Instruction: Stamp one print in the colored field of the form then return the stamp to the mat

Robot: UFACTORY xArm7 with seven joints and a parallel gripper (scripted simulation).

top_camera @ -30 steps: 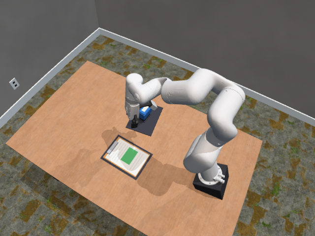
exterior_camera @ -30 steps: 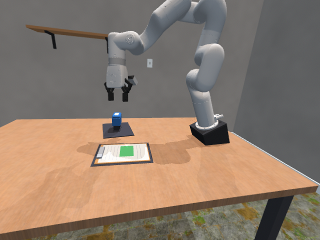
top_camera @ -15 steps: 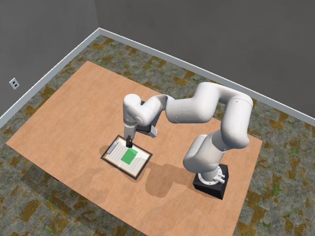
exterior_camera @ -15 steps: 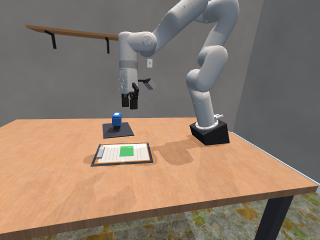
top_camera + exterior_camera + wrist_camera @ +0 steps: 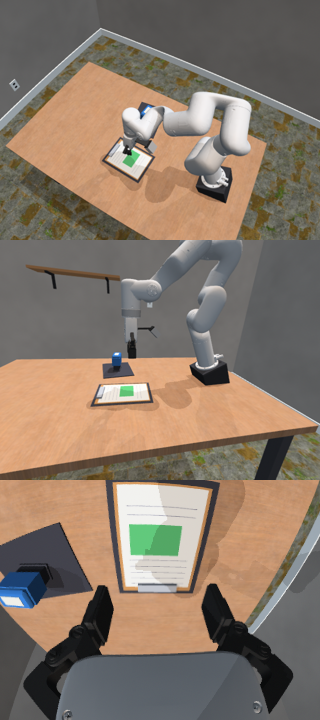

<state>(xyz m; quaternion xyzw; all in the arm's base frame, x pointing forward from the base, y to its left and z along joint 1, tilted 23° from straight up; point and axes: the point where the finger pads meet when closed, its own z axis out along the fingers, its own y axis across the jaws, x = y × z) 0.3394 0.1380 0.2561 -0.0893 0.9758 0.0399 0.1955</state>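
Note:
The blue stamp stands upright on the dark mat; in the top view the arm hides most of both. The form lies on a clipboard in front of the mat. Its green field shows no dark mark. My gripper is open and empty. It hangs well above the table, beside the stamp and apart from it, near the form's clip end.
The robot's black base stands at the table's right side. A wooden shelf hangs on the back wall. The table's edge shows at the right of the wrist view.

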